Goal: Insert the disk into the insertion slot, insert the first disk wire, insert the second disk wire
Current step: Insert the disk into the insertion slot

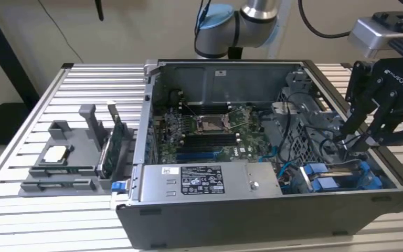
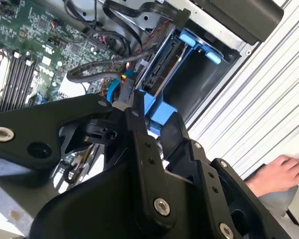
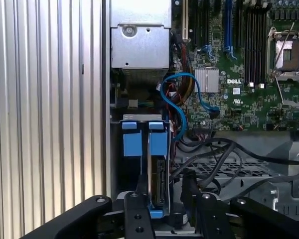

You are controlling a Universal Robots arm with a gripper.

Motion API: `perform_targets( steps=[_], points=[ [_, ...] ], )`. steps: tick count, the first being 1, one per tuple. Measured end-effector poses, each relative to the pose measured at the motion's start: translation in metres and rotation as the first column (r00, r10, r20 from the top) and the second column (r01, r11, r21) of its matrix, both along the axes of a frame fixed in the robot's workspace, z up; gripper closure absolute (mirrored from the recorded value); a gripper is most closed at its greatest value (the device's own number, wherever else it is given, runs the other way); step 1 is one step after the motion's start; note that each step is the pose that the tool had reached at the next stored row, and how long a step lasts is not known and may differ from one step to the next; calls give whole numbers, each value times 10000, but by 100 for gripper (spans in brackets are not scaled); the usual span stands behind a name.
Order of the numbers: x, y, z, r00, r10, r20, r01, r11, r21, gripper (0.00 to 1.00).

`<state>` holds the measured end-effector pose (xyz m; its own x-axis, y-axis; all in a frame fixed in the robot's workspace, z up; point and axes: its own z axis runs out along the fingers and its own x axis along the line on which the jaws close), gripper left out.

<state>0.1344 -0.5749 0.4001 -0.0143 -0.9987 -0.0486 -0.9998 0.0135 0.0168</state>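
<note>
A white label [image 1: 192, 181], its print too small to read, lies on the silver box [image 1: 264, 170] beside the motherboard [image 1: 209, 131]. The motherboard bears a white logo [image 3: 233, 81]. The gripper [image 1: 361, 135], at the exterior view's right of it, bears white lettering.

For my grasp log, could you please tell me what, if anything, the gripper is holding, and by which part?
The gripper holds nothing; it is part open, beside the blue-framed silver disk.

Note that the arm [image 1: 247, 16] stands at the far edge of the table [image 1: 19, 220]. The wrist [image 1: 387, 34] sits high near the table's edge on the exterior view's right, and the gripper [image 1: 361, 138] points steeply downward below it.
</note>
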Motion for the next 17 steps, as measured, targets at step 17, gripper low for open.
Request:
perform_targets(
  steps=[17],
  points=[
    [-244,4,-18,9939,-7,1105,-28,9995,316,59]
  ],
)
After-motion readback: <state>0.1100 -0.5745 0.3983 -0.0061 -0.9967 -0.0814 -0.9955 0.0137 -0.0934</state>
